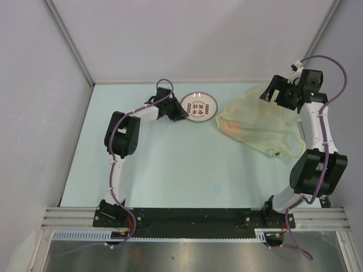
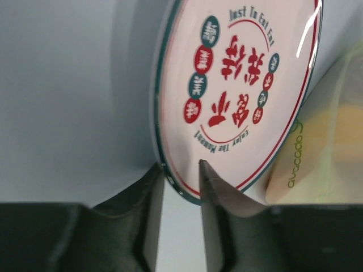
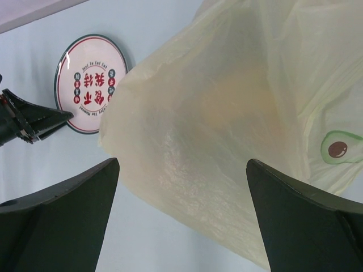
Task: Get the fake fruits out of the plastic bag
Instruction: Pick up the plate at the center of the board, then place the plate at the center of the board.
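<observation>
The plastic bag [image 1: 258, 122] lies crumpled at the far right, pale yellowish, with an avocado print [image 3: 337, 148]. The fake fruits are inside it and show only as blurred orange patches through the plastic [image 1: 231, 129] [image 3: 238, 96]; none lies outside. My right gripper [image 1: 271, 90] hovers over the bag's far edge, its jaws wide open and empty [image 3: 182, 164]. My left gripper [image 1: 180, 115] is at the left rim of the white plate [image 1: 198, 106]. Its fingers are nearly together, one on each side of the plate's rim [image 2: 181, 164]. The bag's edge shows beside the plate [image 2: 332, 130].
The plate [image 2: 238, 85] with red marks touches the bag's left end. Grey walls close in the back and both sides. The pale blue tabletop [image 1: 170, 164] stretches between the arms to the black rail at the near edge [image 1: 193, 218].
</observation>
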